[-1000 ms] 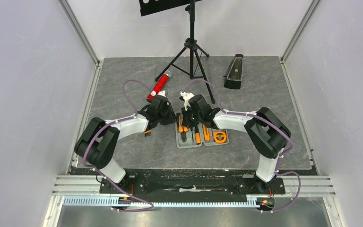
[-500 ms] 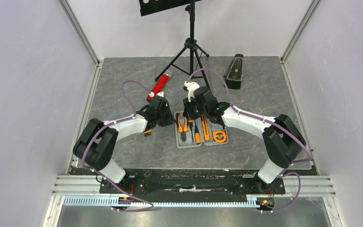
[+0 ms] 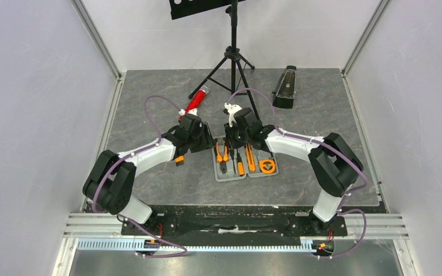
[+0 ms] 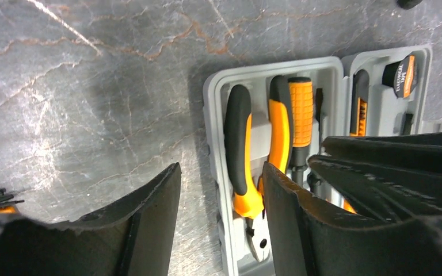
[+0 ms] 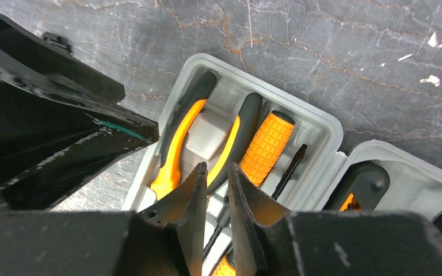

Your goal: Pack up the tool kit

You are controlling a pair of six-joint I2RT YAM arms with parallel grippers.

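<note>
Two halves of the case [image 4: 209, 115] lie open and flat on the table [image 4: 92, 86], pliers [image 4: 239, 144] seated in a recess; we judge the case light, stiff, slick plastic, best tipped shut from a lid edge, not pinched; left gripper [image 4: 221, 172] well open over the pliers, empty; right gripper [image 5: 217, 169] nearly closed, thin gap, gripping nothing.
</note>
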